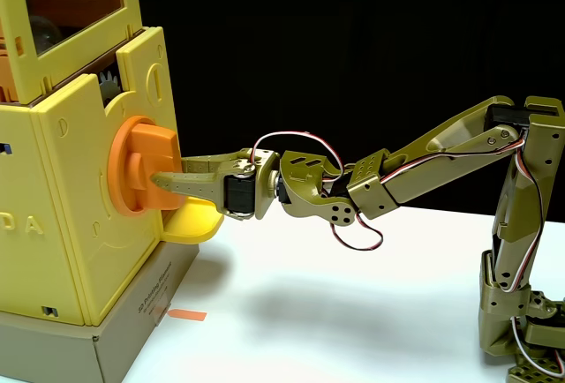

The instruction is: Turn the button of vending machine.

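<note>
The yellow vending machine (71, 215) stands at the left of the fixed view, with an orange-tinted window on top and gear teeth behind its front panel. Its orange button (141, 164), a disc with a thick bar, sticks out of the side facing the arm. My olive-green gripper (168, 171) reaches in from the right and is closing on the button's bar. One finger (190, 185) lies across the front of the bar; the other reaches behind it, partly hidden.
A yellow-orange tray lip (190, 222) juts out just below the button. The machine sits on a grey cardboard box (115, 334). A small orange tape strip (186, 315) lies on the white table (335, 312). The arm's base (525, 312) stands at the right.
</note>
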Robot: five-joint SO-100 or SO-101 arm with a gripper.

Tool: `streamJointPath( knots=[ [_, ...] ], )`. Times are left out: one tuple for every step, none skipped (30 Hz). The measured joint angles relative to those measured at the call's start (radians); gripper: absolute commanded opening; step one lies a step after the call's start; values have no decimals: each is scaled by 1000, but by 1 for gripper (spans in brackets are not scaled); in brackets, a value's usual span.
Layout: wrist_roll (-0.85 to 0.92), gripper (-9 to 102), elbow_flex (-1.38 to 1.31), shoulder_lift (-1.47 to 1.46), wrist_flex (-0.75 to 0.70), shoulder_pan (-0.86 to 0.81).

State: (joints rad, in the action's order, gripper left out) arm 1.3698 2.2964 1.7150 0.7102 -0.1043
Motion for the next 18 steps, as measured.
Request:
streamJointPath(
  knots=[
    [2,13,0,0,0,0],
    [6,12,0,0,0,0],
    [8,12,0,0,0,0],
    [9,12,0,0,0,0],
    [11,12,0,0,0,0],
    [12,11,0,0,0,0],
    [12,11,0,0,0,0],
    [12,10,0,0,0,0],
    [12,9,0,-2,0,0],
    [12,7,0,-3,0,0],
    [14,6,0,-3,0,3],
    [14,4,-2,-3,0,6],
    [14,3,-2,-3,0,11],
    [18,1,-2,-3,0,14],
    [21,0,-2,-6,0,17],
    [23,-1,-2,-6,0,18],
    [23,-1,-2,-6,0,20],
    [23,-1,-2,-6,0,21]
  ],
)
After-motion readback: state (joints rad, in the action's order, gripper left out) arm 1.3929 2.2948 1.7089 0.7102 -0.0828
